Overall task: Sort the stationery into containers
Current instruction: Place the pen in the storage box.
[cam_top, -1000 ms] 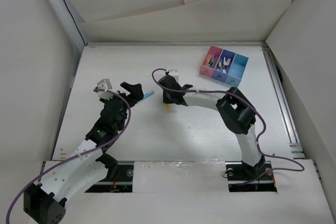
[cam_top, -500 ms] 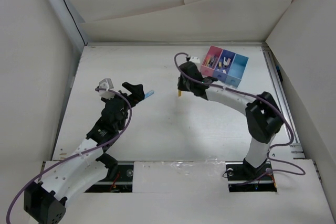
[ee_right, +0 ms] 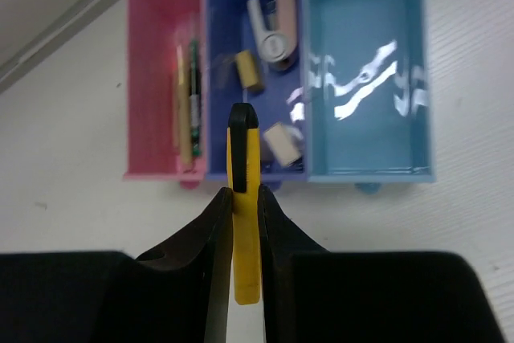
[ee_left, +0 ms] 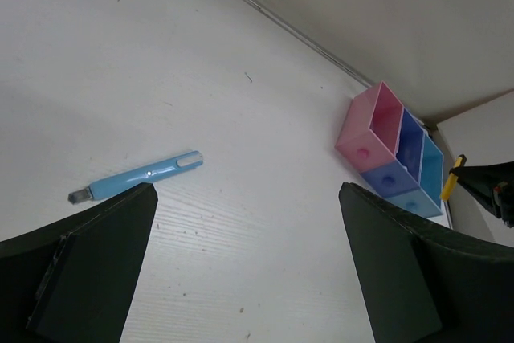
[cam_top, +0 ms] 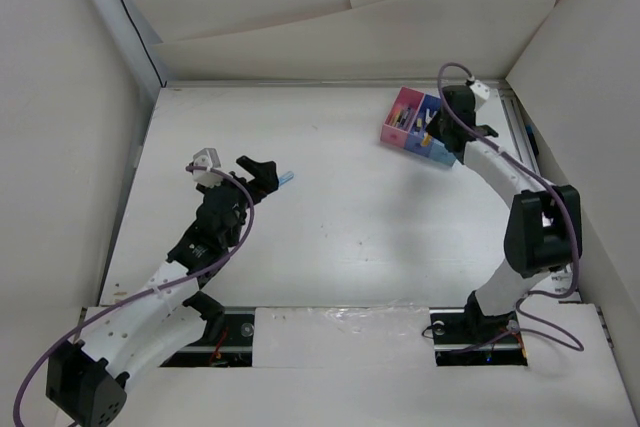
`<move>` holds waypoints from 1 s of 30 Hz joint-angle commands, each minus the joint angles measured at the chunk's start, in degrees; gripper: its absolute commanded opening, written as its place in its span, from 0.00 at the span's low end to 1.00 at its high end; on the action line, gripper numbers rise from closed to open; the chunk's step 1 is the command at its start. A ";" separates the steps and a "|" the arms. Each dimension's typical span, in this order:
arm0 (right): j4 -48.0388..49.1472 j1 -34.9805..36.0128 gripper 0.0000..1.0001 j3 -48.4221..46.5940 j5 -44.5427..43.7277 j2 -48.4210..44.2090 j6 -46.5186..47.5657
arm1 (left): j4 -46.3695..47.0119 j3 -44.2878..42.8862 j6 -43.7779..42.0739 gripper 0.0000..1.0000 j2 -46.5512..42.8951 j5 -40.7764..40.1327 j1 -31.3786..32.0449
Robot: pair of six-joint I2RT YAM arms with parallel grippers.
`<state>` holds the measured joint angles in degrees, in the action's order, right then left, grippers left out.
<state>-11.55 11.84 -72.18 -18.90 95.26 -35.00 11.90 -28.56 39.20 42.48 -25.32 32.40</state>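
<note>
My right gripper (ee_right: 245, 194) is shut on a yellow pen (ee_right: 246, 263) with a black tip and hangs over the near edge of the containers (ee_right: 363, 173). The tip points at the dark blue middle compartment (ee_right: 241, 38), which holds a few small items. Thin pens lie in the pink compartment (ee_right: 152, 78); the cyan one (ee_right: 361, 22) shows only glare. In the top view the containers (cam_top: 403, 112) sit at the back right, partly under the right wrist. My left gripper (cam_top: 268, 177) stands open, and a light blue pen (ee_left: 136, 178) lies flat just beyond its left finger (ee_left: 80, 263).
White walls close in the table on the left, back and right. A metal rail (cam_top: 535, 187) runs along the right edge, close to the right arm. In the left wrist view the containers (ee_left: 365, 130) and the yellow pen (ee_left: 454, 178) show far off at the right.
The right arm has swung from the table's middle to the back right, carrying the yellow pen over the containers. The left arm has barely moved and stays open.
</note>
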 commanded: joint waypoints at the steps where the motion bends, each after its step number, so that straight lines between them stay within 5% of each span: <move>1: 1.27 -4.87 0.04 -2.34 -0.18 0.79 -0.77 | 2.78 -1.68 -0.79 0.96 0.06 0.71 -0.23; 17: -0.58 -13.07 0.08 -12.98 0.35 11.70 -0.77 | 3.30 -1.68 -1.32 0.96 1.64 1.24 -0.23; 22: -0.58 -13.59 0.38 -12.98 0.35 12.23 -0.77 | 3.30 -1.68 -1.32 0.96 1.64 1.24 -0.23; 30: 0.74 -13.07 0.47 -10.70 1.49 8.19 -0.77 | 3.30 -1.68 -1.32 0.96 1.64 1.24 -0.23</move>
<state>-12.80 -1.21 -82.65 -17.96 107.22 -35.79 12.71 -28.56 38.76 44.40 -24.36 32.40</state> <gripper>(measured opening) 0.471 0.963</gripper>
